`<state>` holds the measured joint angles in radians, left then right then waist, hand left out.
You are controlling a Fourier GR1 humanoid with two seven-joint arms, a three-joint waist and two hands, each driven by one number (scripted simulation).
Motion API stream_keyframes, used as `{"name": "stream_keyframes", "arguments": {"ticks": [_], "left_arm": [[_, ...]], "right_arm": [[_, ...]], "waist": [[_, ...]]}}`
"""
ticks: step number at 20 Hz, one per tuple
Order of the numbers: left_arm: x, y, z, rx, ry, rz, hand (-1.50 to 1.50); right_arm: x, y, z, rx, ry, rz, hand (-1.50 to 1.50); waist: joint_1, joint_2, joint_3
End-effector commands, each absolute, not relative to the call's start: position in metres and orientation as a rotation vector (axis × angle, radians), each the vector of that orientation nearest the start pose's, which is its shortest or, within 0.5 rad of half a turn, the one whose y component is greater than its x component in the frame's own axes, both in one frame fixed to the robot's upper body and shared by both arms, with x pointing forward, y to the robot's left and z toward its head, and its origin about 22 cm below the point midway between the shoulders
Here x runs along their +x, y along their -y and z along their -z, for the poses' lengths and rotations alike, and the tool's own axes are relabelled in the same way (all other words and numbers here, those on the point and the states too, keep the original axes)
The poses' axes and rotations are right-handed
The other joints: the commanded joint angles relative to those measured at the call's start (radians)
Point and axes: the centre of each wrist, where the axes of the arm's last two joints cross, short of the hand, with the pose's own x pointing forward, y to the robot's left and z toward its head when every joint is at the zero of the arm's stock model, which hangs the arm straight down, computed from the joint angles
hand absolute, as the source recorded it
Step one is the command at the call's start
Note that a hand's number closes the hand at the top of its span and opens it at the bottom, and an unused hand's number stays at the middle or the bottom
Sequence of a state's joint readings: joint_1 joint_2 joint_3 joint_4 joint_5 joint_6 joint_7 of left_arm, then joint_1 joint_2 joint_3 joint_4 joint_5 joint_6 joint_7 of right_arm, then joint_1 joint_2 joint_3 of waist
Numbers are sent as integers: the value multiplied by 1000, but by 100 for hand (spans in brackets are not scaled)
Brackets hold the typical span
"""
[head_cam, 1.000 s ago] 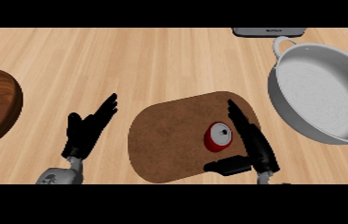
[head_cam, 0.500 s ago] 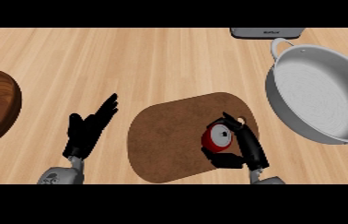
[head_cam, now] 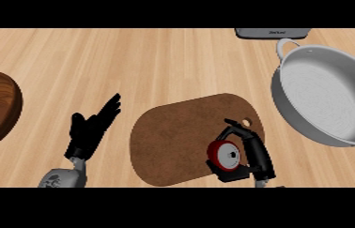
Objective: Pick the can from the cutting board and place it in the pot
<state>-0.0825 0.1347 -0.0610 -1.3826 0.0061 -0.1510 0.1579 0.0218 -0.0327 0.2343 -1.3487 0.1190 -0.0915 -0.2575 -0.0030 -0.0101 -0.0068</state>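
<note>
Right hand (head_cam: 251,153) sits at lower right of the view, over the right end of the cutting board (head_cam: 177,142). Fingers and thumb are curled round the can (head_cam: 226,155), so it's gripping the can. Can shows a red rim w/ a silver-grey round face turned toward the camera, i.e. tilted or on its side rather than standing straight up. Can is over the board's lower right part; can't tell if it's touching the board or just lifted off it.

Cutting board is dark brown, rounded, lying flat on the light wood bench (head_cam: 139,63), w/ a small hole near its right end just beside the right hand's fingertips.

Pot (head_cam: 315,98) is grey-white, wide and shallow, at the right edge of the view, above and right of the board, apart from it. 1 loop handle shows at its top left. Nothing visible inside it.

Left hand (head_cam: 91,128) is at lower left, left of the board and not touching it, fingers straight and pointing up, open, holding nothing, resting.

Dark wooden round object (head_cam: 7,105) is cut off by the left edge. Grey flat item (head_cam: 272,33) is at the top edge, above the pot; can't tell what it is.
</note>
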Motion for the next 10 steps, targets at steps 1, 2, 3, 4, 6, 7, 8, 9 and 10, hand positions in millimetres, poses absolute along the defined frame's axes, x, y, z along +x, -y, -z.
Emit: {"name": "stream_keyframes", "arguments": {"ticks": [1, 2, 3, 4, 6, 7, 8, 9, 10], "left_arm": [[252, -251, 30, -44, 1258, 267, 0], [256, -262, 26, -34, 1267, 242, 0], [254, -251, 24, -22, 1272, 243, 0], [248, -253, 29, -18, 1262, 219, 0], [243, -255, 32, -15, 1269, 207, 0], [250, -245, 30, -22, 1271, 214, 0], [243, -261, 31, -6, 1272, 206, 0], [246, -249, 32, -28, 1265, 241, 0], [246, -249, 35, -33, 1284, 247, 0]], "right_arm": [[191, 285, 63, -181, 1626, -203, 150], [182, 311, 62, -277, 1609, -145, 150], [168, 347, 59, -355, 1597, -134, 150], [160, 373, 55, -437, 1594, -64, 150], [143, 423, 38, -537, 1607, 3, 150], [129, 446, 34, -576, 1605, -25, 150], [114, 469, 22, -593, 1624, 7, 150], [112, 488, 15, -583, 1650, 82, 150], [92, 503, 17, -606, 1654, 67, 150]], "waist": [[-25, 8, 7], [-44, 8, 7], [-68, 3, 10], [-77, 3, 12], [-79, 1, 12], [-76, 7, 12], [-61, 3, 10], [-48, 6, 11], [-38, 9, 10]]}}
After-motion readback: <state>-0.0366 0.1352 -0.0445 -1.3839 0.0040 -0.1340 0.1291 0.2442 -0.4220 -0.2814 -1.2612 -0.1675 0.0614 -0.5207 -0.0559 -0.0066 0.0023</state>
